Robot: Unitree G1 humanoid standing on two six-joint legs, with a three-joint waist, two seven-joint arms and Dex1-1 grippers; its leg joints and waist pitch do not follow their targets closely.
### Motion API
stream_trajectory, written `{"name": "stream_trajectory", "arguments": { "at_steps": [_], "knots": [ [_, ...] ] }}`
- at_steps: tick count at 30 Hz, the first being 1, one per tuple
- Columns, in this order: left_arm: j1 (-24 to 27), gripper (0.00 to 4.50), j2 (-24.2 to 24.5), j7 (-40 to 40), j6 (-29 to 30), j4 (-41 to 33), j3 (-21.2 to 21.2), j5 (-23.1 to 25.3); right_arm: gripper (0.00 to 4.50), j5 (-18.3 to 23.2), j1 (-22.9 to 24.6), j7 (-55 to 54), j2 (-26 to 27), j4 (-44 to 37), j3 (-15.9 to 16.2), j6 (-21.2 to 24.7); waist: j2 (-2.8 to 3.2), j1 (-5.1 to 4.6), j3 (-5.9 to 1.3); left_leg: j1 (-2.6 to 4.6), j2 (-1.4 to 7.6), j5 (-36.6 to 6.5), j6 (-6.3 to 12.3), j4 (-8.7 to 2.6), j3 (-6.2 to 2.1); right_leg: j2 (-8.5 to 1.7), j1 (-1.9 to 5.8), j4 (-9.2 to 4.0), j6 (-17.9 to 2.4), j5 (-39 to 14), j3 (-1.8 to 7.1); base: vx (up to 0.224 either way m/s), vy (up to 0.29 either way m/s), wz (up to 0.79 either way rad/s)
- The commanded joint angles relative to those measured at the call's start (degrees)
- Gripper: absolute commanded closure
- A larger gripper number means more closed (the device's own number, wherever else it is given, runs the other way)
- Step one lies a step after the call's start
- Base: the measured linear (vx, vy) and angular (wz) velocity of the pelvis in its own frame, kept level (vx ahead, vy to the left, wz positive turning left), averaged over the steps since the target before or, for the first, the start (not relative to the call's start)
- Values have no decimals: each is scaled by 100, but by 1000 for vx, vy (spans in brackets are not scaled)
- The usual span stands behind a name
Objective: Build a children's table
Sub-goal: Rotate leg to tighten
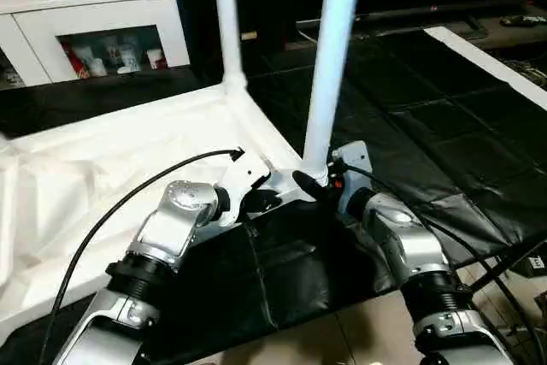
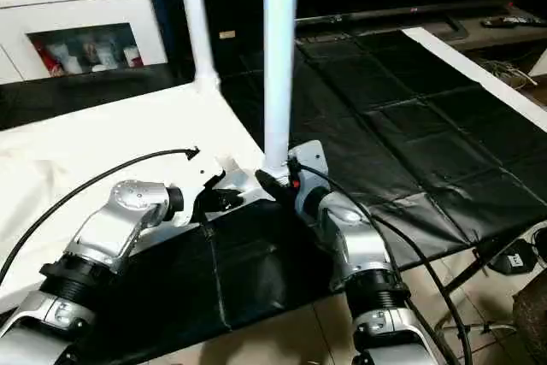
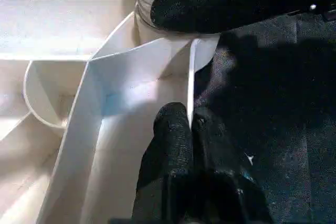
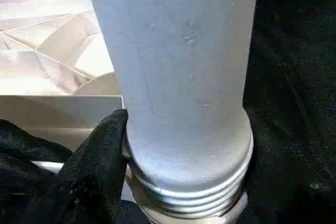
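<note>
The children's table lies upside down on a black mat, its white ribbed underside facing up. Two white legs stand upright in corner sockets: a far one and a near one. My left gripper is shut on the thin rim wall of the top, just beside the near corner. My right gripper clasps the near leg at its base, with one black finger pressed against it. The leg's threaded end shows just above the socket.
A black mat covers the work table to the right. A white cabinet with glass-fronted shelves stands at the back left. A long white strip lies along the mat's right edge. Cables trail over the tiled floor at the lower right.
</note>
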Motion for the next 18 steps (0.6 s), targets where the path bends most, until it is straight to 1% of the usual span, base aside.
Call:
{"name": "stream_trajectory", "arguments": {
  "at_steps": [1, 3, 4, 5, 6, 7, 8, 9, 11, 12, 13, 14, 15, 16, 17, 18],
  "knots": [
    [-96, 450, -222, 165, -108, -222, -243, -78, 99, 168, 10, 687, 583, -158, 848, 70, 28, 38, -378, -36, 96, -931, 306, -344, -27, -378, 361, -463, -1061, -1218, 295, 0, 0, 0],
    [-89, 450, -179, 115, -135, -219, -241, -80, 79, 166, 25, 703, 545, -167, 832, 35, 26, 38, -377, -34, 94, -963, 289, -347, -30, -385, 366, -471, -1030, -1315, 297, 0, 0, 0],
    [-69, 450, -53, -39, -207, -221, -245, -77, 65, 163, 73, 778, 426, -195, 785, -60, 88, 53, -377, -30, 92, -987, 276, -348, -40, -390, 363, -469, -1025, -1342, 295, 0, 0, 0],
    [-61, 450, 48, -185, -292, -205, -244, -86, 56, 171, 127, 906, 319, -245, 759, -162, 62, 39, -376, -38, 93, -1027, 275, -352, -38, -385, 367, -483, -998, -1355, 295, 0, 0, 0],
    [-61, 450, 121, -285, -336, -182, -234, -96, 56, 177, 168, 1002, 227, -285, 735, -230, 75, 39, -388, -34, 102, -1006, 276, -351, -39, -386, 367, -462, -1017, -1245, 300, 0, 0, 0],
    [-75, 450, 201, -398, -428, -128, -227, -109, 51, 203, 220, 1126, 106, -348, 703, -247, 74, 33, -392, -34, 102, -971, 291, -348, -40, -373, 369, -447, -1073, -1085, 298, 0, 0, 0],
    [-75, 450, 201, -398, -428, -128, -227, -109, 51, 203, 220, 1126, 106, -348, 703, -247, 71, 40, -389, -30, 103, -958, 306, -347, -40, -372, 370, -448, -1088, -1041, 298, 0, 0, 0],
    [-115, 450, 388, -717, -698, 24, -212, -172, 23, 308, 332, 1450, -176, -503, 629, -284, 54, 62, -391, -31, 94, -939, 355, -334, -30, -374, 377, -450, -1105, -994, 303, 0, 0, 0],
    [-153, 450, 617, -1130, -1030, 197, -194, -262, 15, 402, 450, 1892, -551, -693, 591, -282, 65, 82, -395, -31, 96, -905, 417, -332, -30, -364, 382, -437, -1124, -899, 302, 0, 0, 0],
    [-161, 450, 664, -1221, -1049, 218, -190, -287, 15, 414, 470, 2002, -647, -736, 593, -276, 66, 95, -395, -34, 106, -905, 430, -330, -27, -370, 381, -425, -1159, -851, 303, 0, 0, 0],
    [-175, 450, 749, -1381, -1098, 250, -204, -310, 6, 436, 497, 2209, -831, -809, 591, -252, 64, 109, -388, -28, 118, -948, 418, -334, -24, -373, 371, -429, -1167, -915, 301, 0, 0, 0],
    [-175, 450, 749, -1381, -1098, 250, -204, -310, 6, 436, 497, 2209, -831, -809, 591, -252, 64, 124, -385, -25, 116, -968, 413, -335, -24, -374, 371, -436, -1163, -980, 298, 0, 0, 0],
    [-170, 450, 880, -1661, -1280, 279, -272, -349, 6, 494, 516, 2517, -1049, -894, 561, -210, 19, 151, -379, -15, 121, -1008, 400, -338, -18, -380, 372, -448, -1140, -1123, 301, 0, 0, 0],
    [-155, 450, 962, -1820, -1339, 285, -315, -361, 6, 518, 511, 2662, -1165, -927, 545, -190, 44, 176, -380, -3, 125, -1026, 399, -335, -16, -388, 361, -445, -1133, -1189, 305, 0, 0, 0],
    [-125, 450, 1091, -2084, -1482, 295, -398, -361, 6, 532, 485, 2915, -1351, -952, 551, -189, 8, 199, -374, -7, 134, -1035, 398, -339, -10, -386, 358, -454, -1105, -1252, 309, 0, 0, 0],
    [-122, 450, 1104, -2112, -1496, 295, -406, -361, 6, 531, 482, 2941, -1369, -954, 554, -191, 29, 225, -376, -2, 140, -1052, 391, -339, -14, -386, 353, -440, -1078, -1292, 309, 0, 0, 0]
  ]
}}
